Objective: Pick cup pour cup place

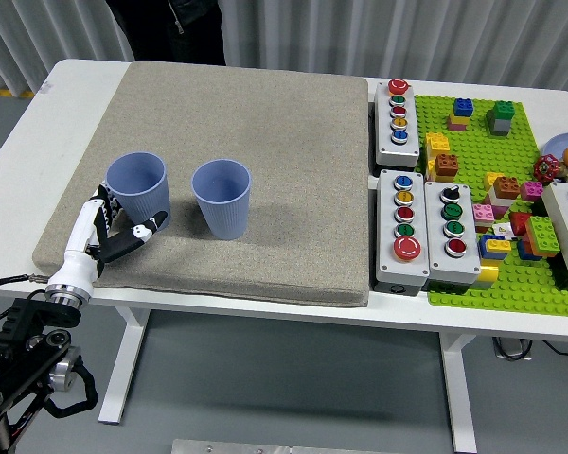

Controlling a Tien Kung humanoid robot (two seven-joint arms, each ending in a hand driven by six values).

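Two blue cups stood upright on a grey mat (pixel 265 123) that covered the left and middle of the white table (pixel 19 132). The left cup (pixel 139 191) was near the mat's front left corner, and the right cup (pixel 221 198) stood just beside it, apart, toward the middle. The left hand (pixel 109 232) reached in over the table's front left edge, its fingers spread and relaxed, grasping nothing; its fingertips (pixel 151 225) lay close against the base of the left cup, though contact could not be told. Button boxes (pixel 412 222) sat along the mat's right edge, and beyond them a green baseplate (pixel 530 284) carried coloured bricks. A person in dark clothing (pixel 166 28) stood at the far edge.
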